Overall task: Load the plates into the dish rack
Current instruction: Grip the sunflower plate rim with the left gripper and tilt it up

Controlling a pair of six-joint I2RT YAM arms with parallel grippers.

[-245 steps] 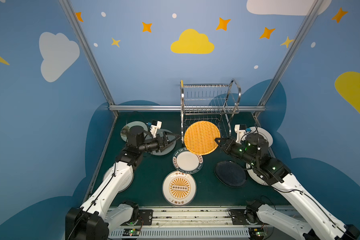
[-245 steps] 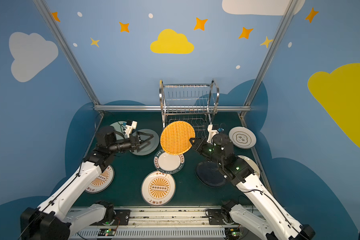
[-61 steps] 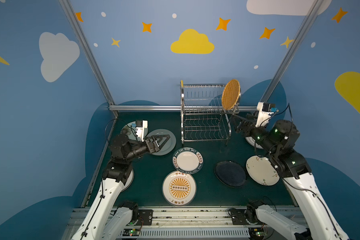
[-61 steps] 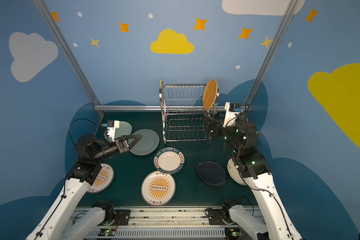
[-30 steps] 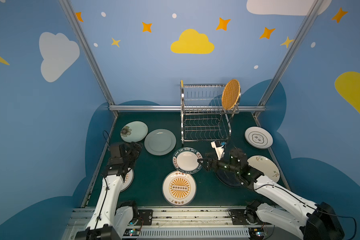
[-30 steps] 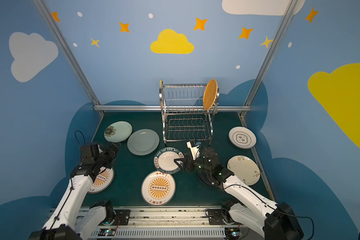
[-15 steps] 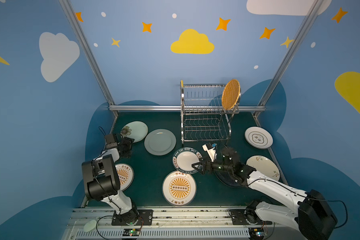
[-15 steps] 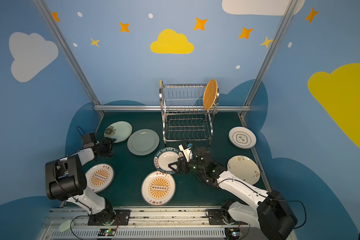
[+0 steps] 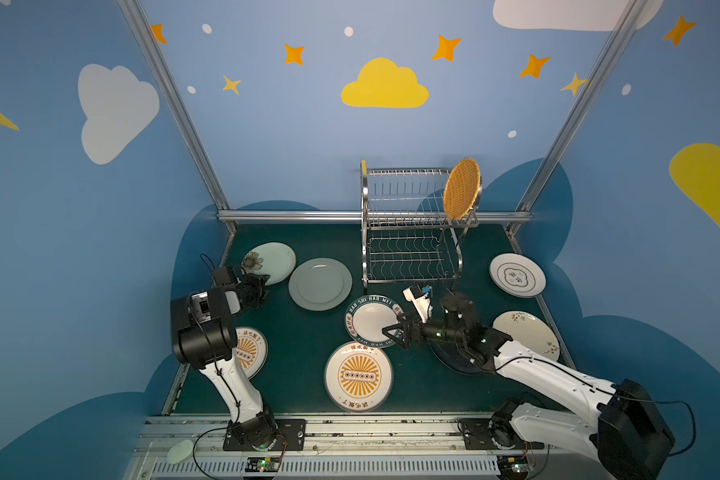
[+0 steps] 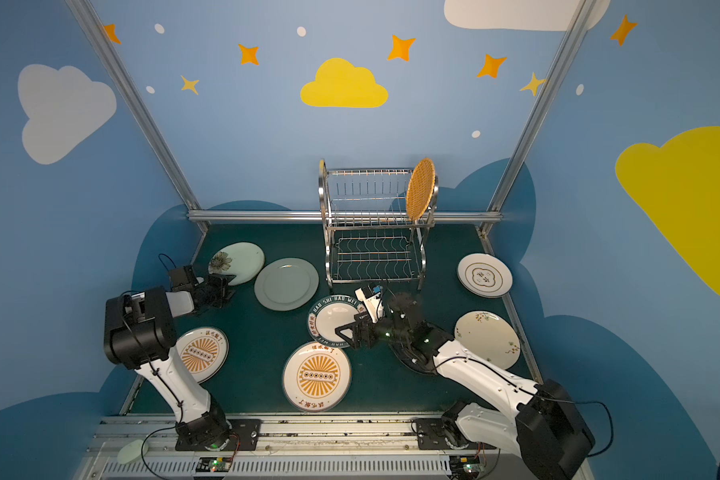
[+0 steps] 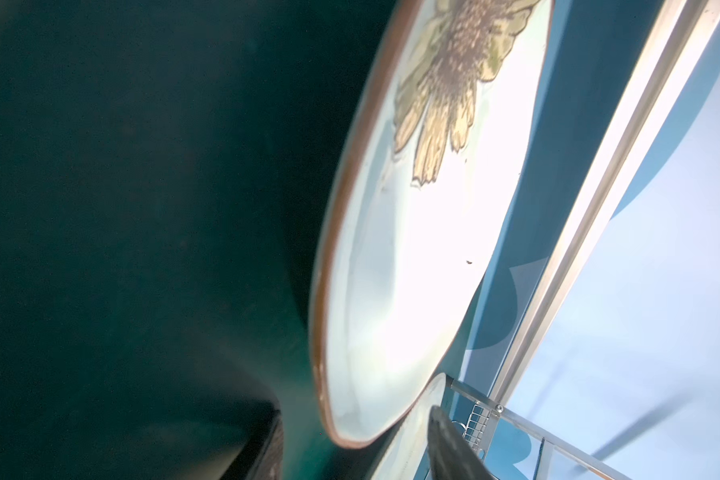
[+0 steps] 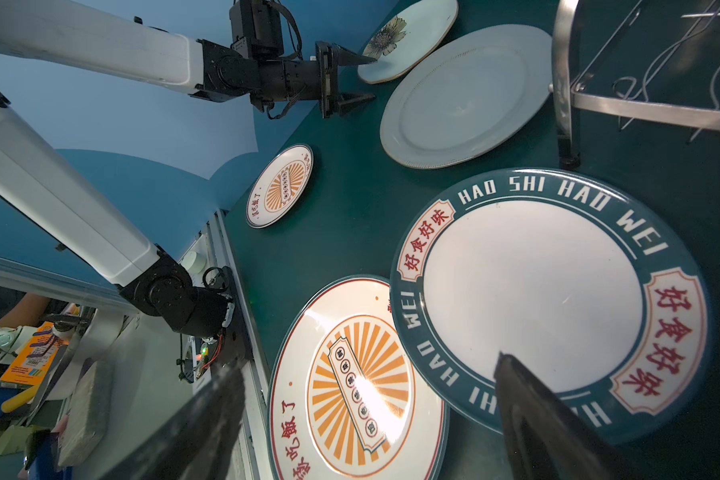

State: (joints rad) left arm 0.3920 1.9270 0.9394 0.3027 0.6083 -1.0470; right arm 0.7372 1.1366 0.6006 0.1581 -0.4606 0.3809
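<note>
Plates: orange woven plate (image 9: pixel 461 189) stands on edge at the right end of the dish rack's (image 9: pixel 408 232) upper tier, upper centre in both top views. All others lie flat on the green table (image 9: pixel 300 374).

- Left centre: flower plate (image 9: pixel 275 259), with the grey-green plate (image 9: pixel 320 284) just beside it on the right.
- Mid-frame: lettered plate (image 9: pixel 368 318), its lower edge overlapping a sunburst plate (image 9: pixel 358 376).
- Lower left: second sunburst plate (image 9: pixel 251 353), partly behind the left arm.
- Under the right arm, mostly hidden: black plate (image 9: pixel 454 359).
- Right side: ring-marked white plate (image 9: pixel 517 275) and sprig-patterned white plate (image 9: pixel 526 336).

Left gripper (image 9: pixel 263 286): jaws part-way apart, straddling the flower plate's rim. One finger is over the plate, one at table level, and gaps show on both sides.

Right gripper (image 9: pixel 391 335): jaws wide, nothing held, well above the lettered plate's lower-right rim.
</note>
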